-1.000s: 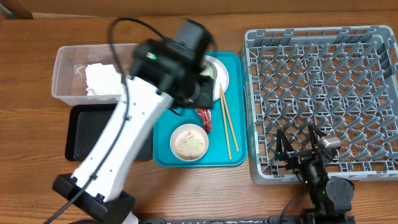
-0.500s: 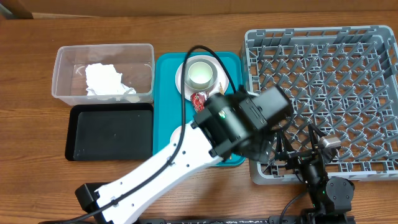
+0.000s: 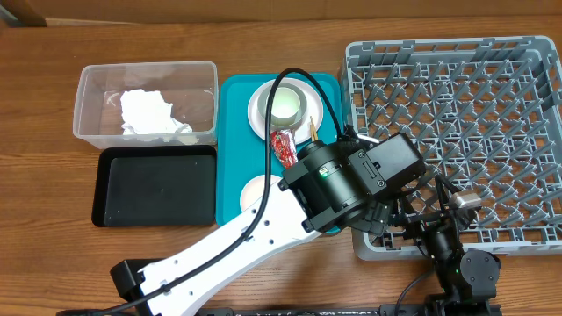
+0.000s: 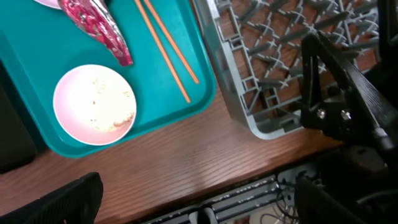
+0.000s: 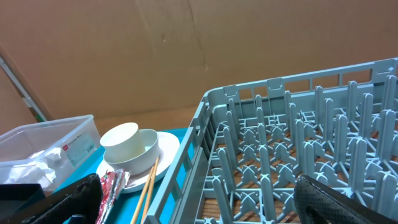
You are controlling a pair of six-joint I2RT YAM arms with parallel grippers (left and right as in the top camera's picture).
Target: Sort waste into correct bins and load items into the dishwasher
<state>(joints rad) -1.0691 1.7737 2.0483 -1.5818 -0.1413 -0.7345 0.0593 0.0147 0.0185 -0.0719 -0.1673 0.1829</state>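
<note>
Your left gripper (image 4: 199,198): released, empty, shifted from over teal tray (image 3: 230,132) toward dish rack's near left corner | tissue (image 3: 145,112) binned | wrapper (image 4: 96,25) on tray likely next.

Counts:
- clear rectangular plastic tub (image 3: 145,66): one, table 10 o'clock
- shallow black rectangular tray (image 3: 158,184): one
- teal plastic serving tray (image 3: 233,140): one
- square grey plastic dish rack (image 3: 457,96): one, 3 o'clock
- round white plate (image 3: 257,114): one
- white round bowls: two, upper bowl (image 5: 149,146) and lower bowl (image 4: 94,104)
- small white cup (image 5: 119,135): one
- thin wooden chopsticks (image 4: 163,51): two
- red crinkled wrapper (image 4: 99,28): one
- crumpled white paper tissue (image 3: 147,112): one clump
</note>
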